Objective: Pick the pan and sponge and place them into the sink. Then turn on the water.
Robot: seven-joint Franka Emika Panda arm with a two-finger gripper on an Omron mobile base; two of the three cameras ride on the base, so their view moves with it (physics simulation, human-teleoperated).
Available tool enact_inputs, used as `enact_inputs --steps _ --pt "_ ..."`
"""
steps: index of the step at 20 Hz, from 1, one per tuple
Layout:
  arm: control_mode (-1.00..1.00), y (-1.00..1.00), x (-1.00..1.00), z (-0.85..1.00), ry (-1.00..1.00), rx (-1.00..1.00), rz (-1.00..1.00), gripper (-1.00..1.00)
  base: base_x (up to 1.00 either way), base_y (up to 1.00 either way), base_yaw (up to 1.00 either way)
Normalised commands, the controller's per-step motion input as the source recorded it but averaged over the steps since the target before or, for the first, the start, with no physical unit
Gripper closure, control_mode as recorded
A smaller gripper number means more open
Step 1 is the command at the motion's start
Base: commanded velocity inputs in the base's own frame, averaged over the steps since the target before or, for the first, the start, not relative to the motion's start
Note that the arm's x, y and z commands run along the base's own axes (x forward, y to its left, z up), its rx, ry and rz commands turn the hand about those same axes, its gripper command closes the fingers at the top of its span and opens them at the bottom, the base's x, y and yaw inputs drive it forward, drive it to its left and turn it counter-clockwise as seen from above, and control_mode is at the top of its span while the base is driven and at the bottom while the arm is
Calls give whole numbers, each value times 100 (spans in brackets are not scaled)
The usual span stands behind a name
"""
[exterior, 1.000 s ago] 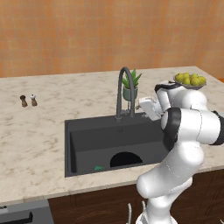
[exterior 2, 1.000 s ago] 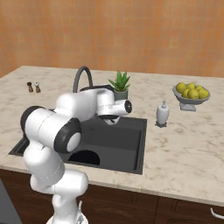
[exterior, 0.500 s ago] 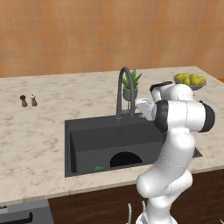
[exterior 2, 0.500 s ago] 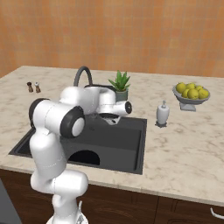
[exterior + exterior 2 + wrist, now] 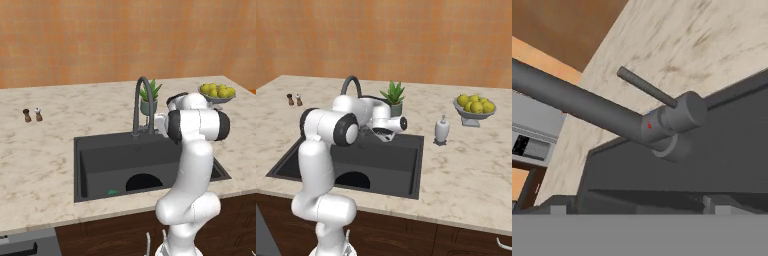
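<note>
Reaching for the tap lever (image 5: 646, 87) — item in hand, judged: turning on the water, last part of the task

Pan (image 5: 144, 182): round black shape on the floor of the sink (image 5: 95, 165), below and in front of the gripper (image 5: 385, 133). Sponge (image 5: 113, 192): small green patch on the sink floor just beside the pan, below the gripper and further off to the arm's left. Both appear already placed.

Tap (image 5: 141, 100): tall dark arched neck rising from the rear rim of the sink. In the hand view its base (image 5: 677, 122) lies just ahead of the gripper, with the thin lever standing up from the valve on its side, alongside the neck.

Gripper: jaws spread wide, nothing between them, two light grey fingertips (image 5: 559, 207) low in the hand view, apart from the tap base.

Handling advice, as judgement: bring one fingertip against the side of the lever near its free end and sweep it round; no clamping needed. Keep the spread jaws off the neck. The lever is thin, so a glancing contact may slip.

Arm pose: elbow raised high over the front edge of the sink, forearm folded back toward the rear rim, hand low beside the tap base and tilted, looking along the neck
</note>
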Motion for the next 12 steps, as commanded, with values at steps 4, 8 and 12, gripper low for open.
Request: enact_inputs --steps 4,8,12 --pt "-100 2 41 -18 0 0 0 -100 0 0 0" --pt "-100 9 45 -5 0 0 0 -100 0 0 0" --pt "-100 13 41 -8 0 0 0 -100 0 0 0"
